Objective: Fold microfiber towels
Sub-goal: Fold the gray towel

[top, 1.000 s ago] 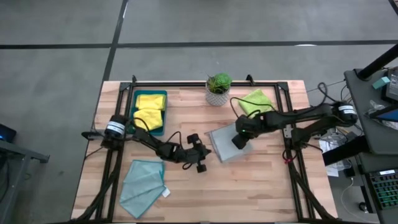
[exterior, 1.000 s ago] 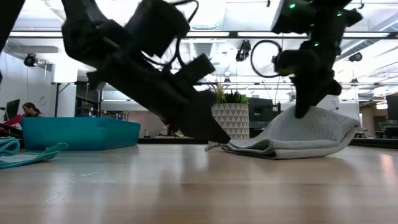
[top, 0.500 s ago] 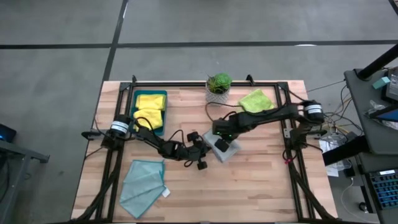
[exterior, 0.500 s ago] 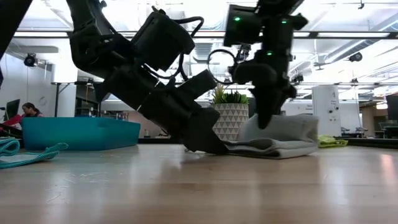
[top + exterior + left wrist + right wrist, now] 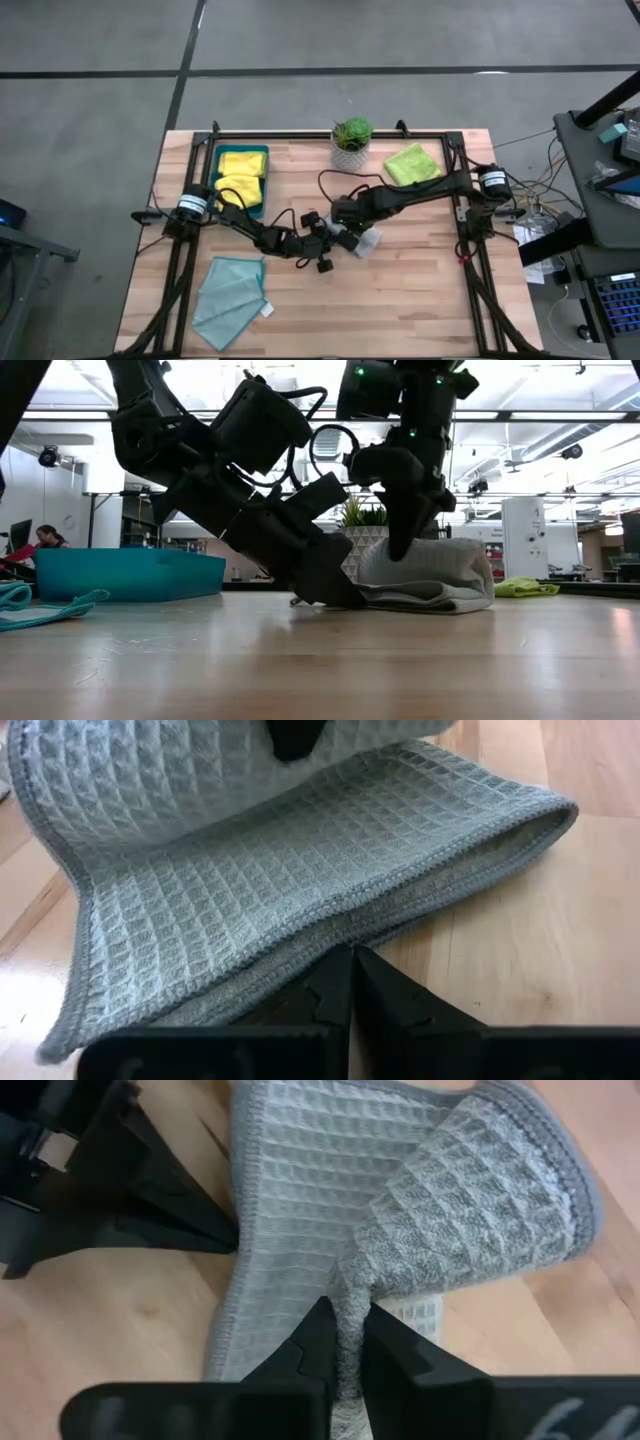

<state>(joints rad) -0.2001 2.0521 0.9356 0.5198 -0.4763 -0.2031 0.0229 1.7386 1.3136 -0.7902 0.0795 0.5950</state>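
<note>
near the table's middle, the right gripper (image 5: 345, 1342) is pinching an edge of the pale grey towel (image 5: 363, 240) and carrying it across in a fold, while the left gripper (image 5: 352, 982), fingers shut and empty, is pinning the lower layers. next it probably needs laying flat and releasing.

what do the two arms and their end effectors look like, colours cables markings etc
Both arms are dark, near-black, jointed links. Each has a white band with a dark mark near its base, and loose black cables loop along the links. The left end effector and right end effector have flat, black, wedge-shaped fingers tapering to points. In the low view, small green lights glow on the right arm's wrist housing.
</note>
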